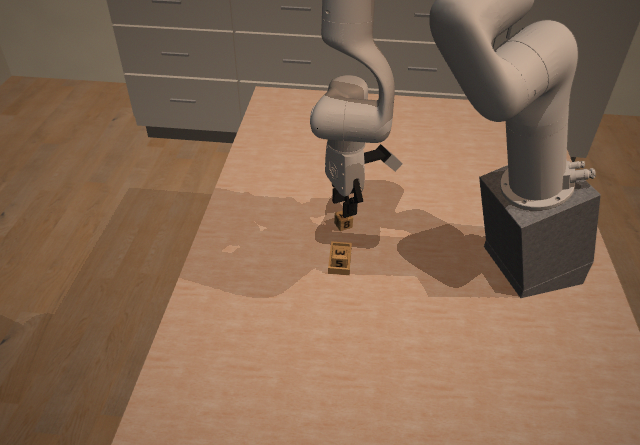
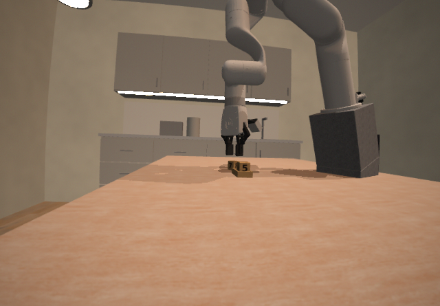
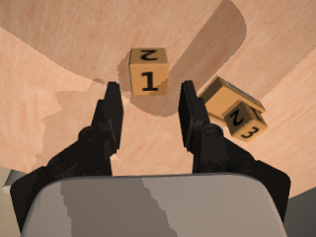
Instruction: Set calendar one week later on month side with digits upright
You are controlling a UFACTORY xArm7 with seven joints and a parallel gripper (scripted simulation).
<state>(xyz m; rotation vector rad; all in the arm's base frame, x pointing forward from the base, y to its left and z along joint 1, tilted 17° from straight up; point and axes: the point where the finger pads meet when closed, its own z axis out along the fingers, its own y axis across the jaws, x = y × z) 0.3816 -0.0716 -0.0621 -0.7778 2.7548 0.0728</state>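
A loose wooden cube [image 1: 343, 221] [image 2: 230, 164] [image 3: 149, 74] stands on the table behind the tray. Its top shows a 1 in the wrist view; side faces show 2, 7 and 8 across the views. The small wooden tray [image 1: 339, 270] [image 2: 245, 175] [image 3: 218, 97] lies on the table with the other cube [image 1: 339, 257] [image 2: 244, 166] [image 3: 245, 121] in it. That cube has a 3 on top, turned sideways in the top view, and a 5 facing that camera. My gripper [image 1: 344, 207] [image 2: 234, 150] [image 3: 150, 96] is partly open and empty, above the loose cube.
The tray is close to the loose cube, on the right in the wrist view. The arm's dark base block [image 1: 553, 244] [image 2: 341, 142] stands at the table's right side. Grey kitchen drawers [image 1: 178, 50] are behind the table. The arm's shadow falls across both cubes.
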